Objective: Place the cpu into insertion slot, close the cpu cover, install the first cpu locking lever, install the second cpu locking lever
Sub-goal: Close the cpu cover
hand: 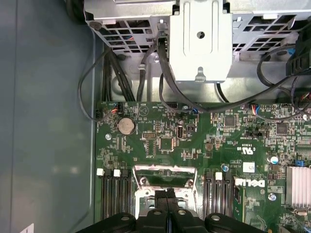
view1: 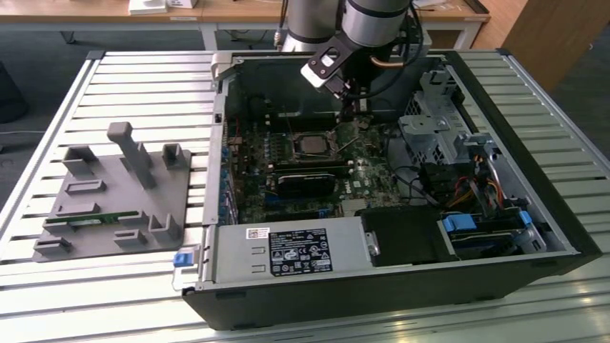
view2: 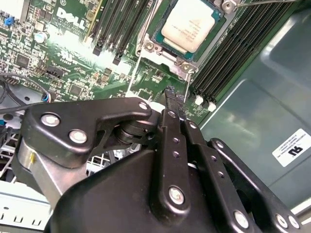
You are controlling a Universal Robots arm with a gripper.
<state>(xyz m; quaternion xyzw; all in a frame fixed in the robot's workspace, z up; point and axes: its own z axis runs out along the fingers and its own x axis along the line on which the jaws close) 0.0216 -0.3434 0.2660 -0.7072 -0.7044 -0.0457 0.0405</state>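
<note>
The gripper [view2: 172,94] is shut tight. Its two black fingers [view2: 170,145] press together, and I can see nothing held between them. In the first wrist view the tips sit right at the top edge of the cpu cover [hand: 165,169]. The cover is tipped up, not lying flat. I cannot tell if the tips touch it.

Just past the tips is the cpu [view2: 191,25]. It lies flat inside the insertion slot [view2: 154,38] with its pale grey face up and bare. Long black memory slots [view2: 228,48] run beside it on the green board [view2: 73,58].

In the exterior view the arm reaches down into an open computer case [view1: 381,293]. The cpu lies near the gripper, toward the exterior view's left. The case rests on a table [view1: 124,86] made of slats. A grey holder [view1: 105,207] stands on the table, well apart from the case, on the exterior view's left.
</note>
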